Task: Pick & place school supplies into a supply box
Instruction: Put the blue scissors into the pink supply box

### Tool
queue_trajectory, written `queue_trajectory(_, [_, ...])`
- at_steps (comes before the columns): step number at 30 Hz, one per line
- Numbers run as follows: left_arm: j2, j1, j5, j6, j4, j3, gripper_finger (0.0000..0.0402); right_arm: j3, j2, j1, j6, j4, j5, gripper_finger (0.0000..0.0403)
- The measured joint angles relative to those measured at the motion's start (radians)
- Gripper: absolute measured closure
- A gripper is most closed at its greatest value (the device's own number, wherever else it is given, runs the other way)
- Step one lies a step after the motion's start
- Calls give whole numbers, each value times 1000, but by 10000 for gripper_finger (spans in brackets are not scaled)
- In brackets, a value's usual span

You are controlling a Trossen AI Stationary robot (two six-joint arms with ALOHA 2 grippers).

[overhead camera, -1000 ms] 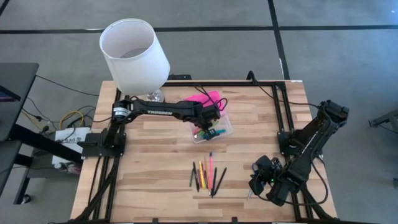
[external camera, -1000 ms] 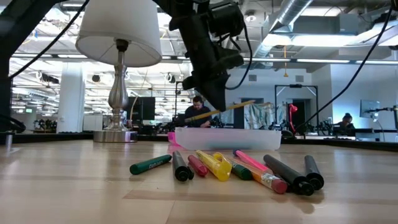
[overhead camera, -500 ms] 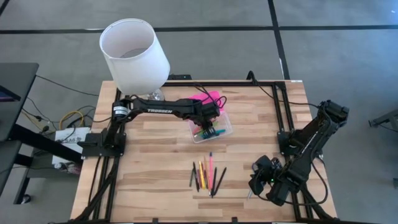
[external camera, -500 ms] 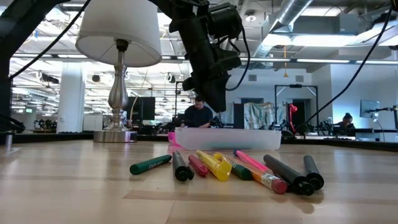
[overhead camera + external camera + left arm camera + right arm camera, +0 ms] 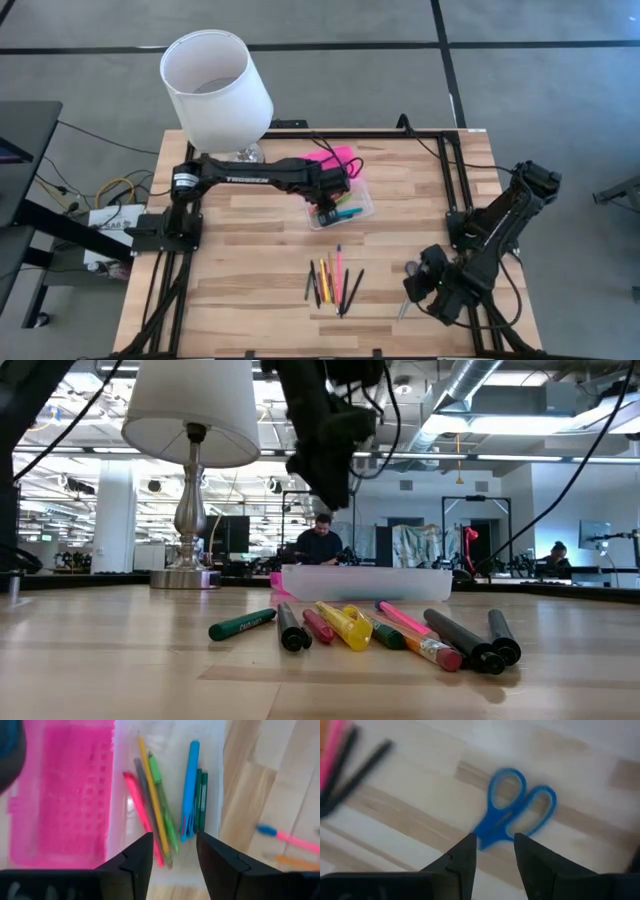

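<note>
- Right now our left tool (image 5: 172, 852) hangs over the supply box (image 5: 341, 197) with its fingers parted and nothing between them.
- Below it, in the clear base, we see a yellow pencil (image 5: 151, 795), a green marker (image 5: 161, 800), a pink pen (image 5: 142, 815) and a blue pen (image 5: 190, 785) lying loose side by side.
- Our right tool (image 5: 495, 852), spread and empty, hovers just above the blue-handled scissors (image 5: 512, 807), which lie flat on the counter (image 5: 250, 290).
- We judge the scissors light and stiff but low and slick; pinching across the narrow neck where the two loops meet looks safest.
- Farther out, the remaining pens (image 5: 333, 280) lie bunched mid-counter: thin, light, prone to rolling, best gripped mid-shaft, across the barrel.
</note>
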Motion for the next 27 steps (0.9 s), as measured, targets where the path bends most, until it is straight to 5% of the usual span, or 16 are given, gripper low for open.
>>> queue_trajectory(8, [-122,-89,-71,35,-119,0,255,0,22,-107,-5,8,-10,278])
queue_trajectory(18, [-271,-181,-195,36,-232,0,255,0,183,-200,-14,31,-216,278])
queue_trajectory(27, [-362,-234,-278,32,-319,0,255,0,197,-245,45,46,-211,262])
